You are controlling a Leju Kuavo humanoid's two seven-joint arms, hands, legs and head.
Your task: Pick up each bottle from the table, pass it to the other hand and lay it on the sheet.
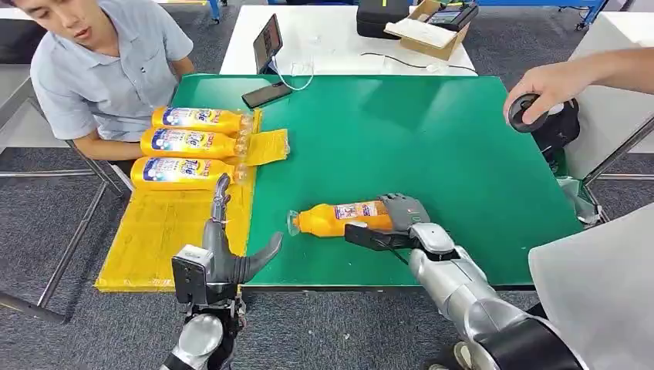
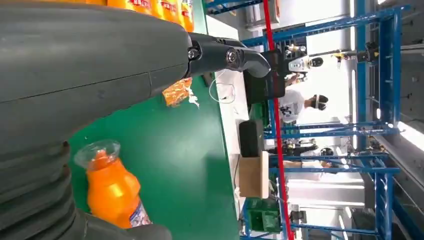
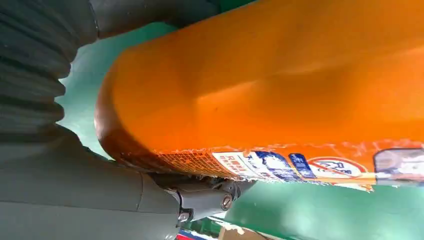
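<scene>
Head view shows the right hand (image 1: 401, 220) gripping the orange bottle's (image 1: 339, 218) base, the left hand (image 1: 231, 250) spread nearby.

Four orange bottles in all: three (image 1: 197, 119) (image 1: 189, 143) (image 1: 181, 169) side by side on one yellow sheet (image 1: 166, 231), one (image 1: 339, 218) on the green table (image 1: 432, 131). Two robot hands (image 1: 231, 254) (image 1: 397, 220). Two phones (image 1: 266, 94). One cardboard box (image 1: 432, 31).

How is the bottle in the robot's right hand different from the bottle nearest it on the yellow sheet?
The held bottle is over the green table, gripped at its base by the right hand; the nearest sheet bottle lies free on the yellow sheet. The held bottle's cap points toward the sheet; the sheet bottle's points toward the table. Both are orange, labelled and lie sideways.
</scene>
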